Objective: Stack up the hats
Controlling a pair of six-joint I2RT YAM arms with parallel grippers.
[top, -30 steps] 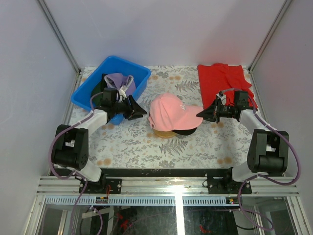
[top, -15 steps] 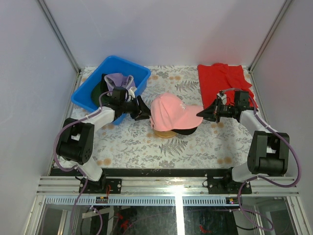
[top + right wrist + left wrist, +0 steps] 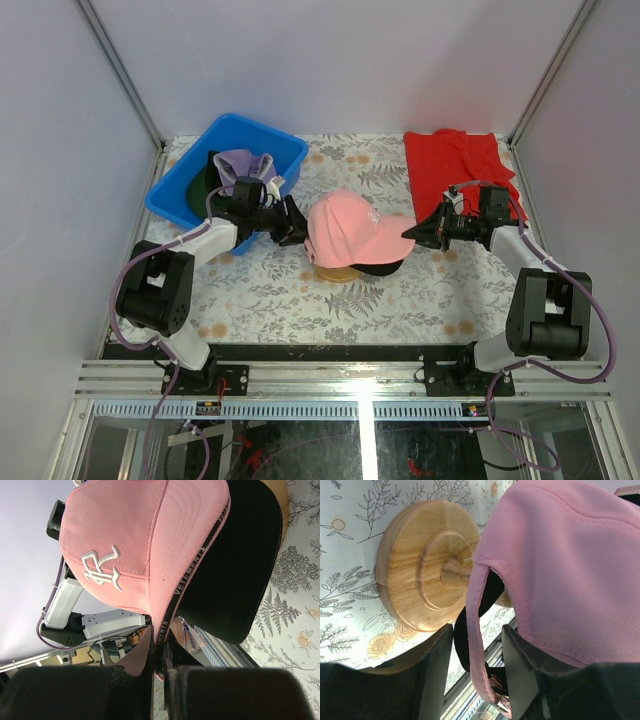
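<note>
A pink cap sits over a black cap on the round wooden stand at mid-table. My right gripper is shut on the pink cap's brim edge, with the black brim beside it. My left gripper is open at the back of the pink cap. Its fingers straddle the pink rear strap without pinching it. The lavender cap and the dark green cap lie in the blue bin.
The blue bin stands at the back left, just behind my left arm. A red cloth lies at the back right, behind my right arm. The wooden stand's base shows below the caps. Frame posts and white walls close in the sides.
My left gripper has moved right from the bin's edge to the back of the pink cap. The right gripper has stayed on the brim.
</note>
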